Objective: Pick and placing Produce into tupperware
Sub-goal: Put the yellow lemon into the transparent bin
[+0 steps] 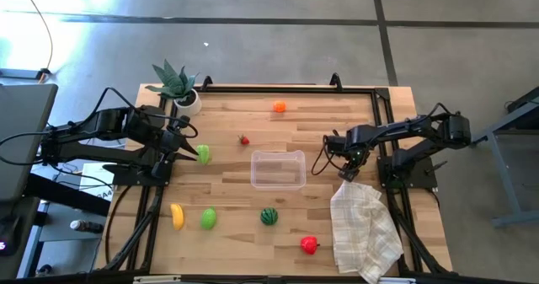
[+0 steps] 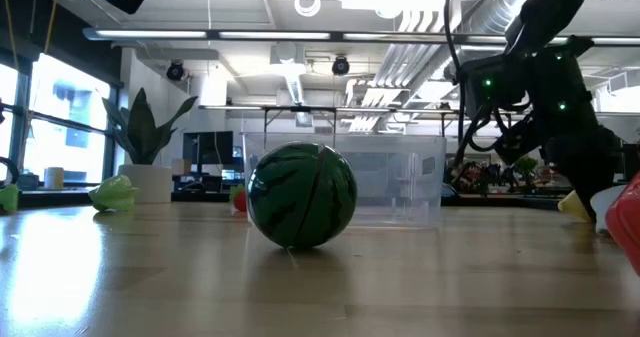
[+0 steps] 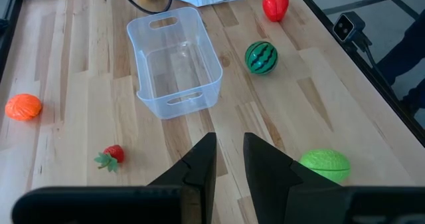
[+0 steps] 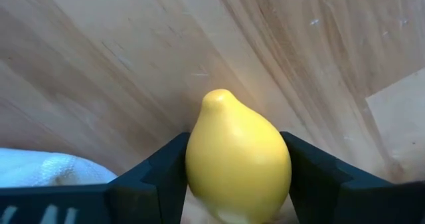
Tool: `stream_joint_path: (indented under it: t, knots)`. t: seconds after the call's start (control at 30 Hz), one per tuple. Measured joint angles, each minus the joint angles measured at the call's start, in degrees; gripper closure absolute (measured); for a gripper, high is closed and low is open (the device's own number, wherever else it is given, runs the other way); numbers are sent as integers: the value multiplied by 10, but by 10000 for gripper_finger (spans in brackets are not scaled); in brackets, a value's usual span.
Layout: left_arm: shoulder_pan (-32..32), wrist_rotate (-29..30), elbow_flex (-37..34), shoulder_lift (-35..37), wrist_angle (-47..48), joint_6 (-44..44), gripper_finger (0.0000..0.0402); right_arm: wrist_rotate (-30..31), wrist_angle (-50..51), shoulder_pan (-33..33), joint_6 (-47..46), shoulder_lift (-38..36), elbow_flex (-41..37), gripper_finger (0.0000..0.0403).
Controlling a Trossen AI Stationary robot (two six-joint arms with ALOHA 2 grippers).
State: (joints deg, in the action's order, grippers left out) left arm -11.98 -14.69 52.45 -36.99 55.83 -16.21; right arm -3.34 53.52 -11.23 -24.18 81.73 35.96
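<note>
**Right gripper pinching the lemon, tupperware waiting**

Right gripper [image 4: 238, 184] clamped on the yellow lemon [image 4: 238, 159], one dark finger pressed to each flank, pointed tip of the fruit poking out ahead. Seated deep between the fingers, so seemingly a firm hold. Positioned beside the tupperware [image 1: 278, 168], off its short end on the right arm's side, just above the near corner of the white checked cloth [image 1: 364, 227]. Bare wood of the counter [image 4: 133, 64] close under the lemon; a corner of cloth at the edge of the wrist view.

To do this step well: lift clear of the cloth first, so no fold gets snagged. Carry straight across toward the tupperware's near rim, high enough to clear the wall. Centre over the open middle before spreading the fingers, and release low, since a rounded lemon would probably bounce or roll against light, clear plastic. Tupperware apparently empty, so room anywhere inside.

Left gripper [image 3: 229, 157] parked on the far side of the tupperware, fingers a narrow gap apart and holding nothing, a green piece [image 3: 324, 164] just beside it.

Other produce around the tupperware: strawberry [image 1: 244, 139] and orange [image 1: 279, 108] beyond it toward the potted plant [image 1: 177, 85]; watermelon [image 1: 269, 216], red pepper [image 1: 309, 245], a second green piece [image 1: 208, 218] and banana [image 1: 177, 215] on the opposite side, all apart from its walls.
</note>
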Motion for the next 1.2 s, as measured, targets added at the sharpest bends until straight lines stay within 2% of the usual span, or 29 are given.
stream_joint_path:
  t: [0.17, 0.37, 0.53, 0.73, 1.0, 1.2]
  knots:
    - [0, 0, 0, 0, 0, 0, 334, -4, 0, 0, 6, 0, 18, 211]
    - [0, 0, 0, 0, 0, 0, 334, -4, 29, 0, 26, 0, 78, 212]
    - [0, 0, 0, 0, 0, 0, 334, -6, 79, 0, 47, 0, 168, 212]
    - [0, 0, 0, 0, 0, 0, 334, -14, 95, 10, 55, 0, 320, 212]
    - [0, 0, 0, 0, 0, 0, 334, -23, 21, 72, 77, 0, 514, 212]
    - [0, 0, 0, 0, 0, 0, 334, -23, -82, 123, 102, 0, 570, 212]
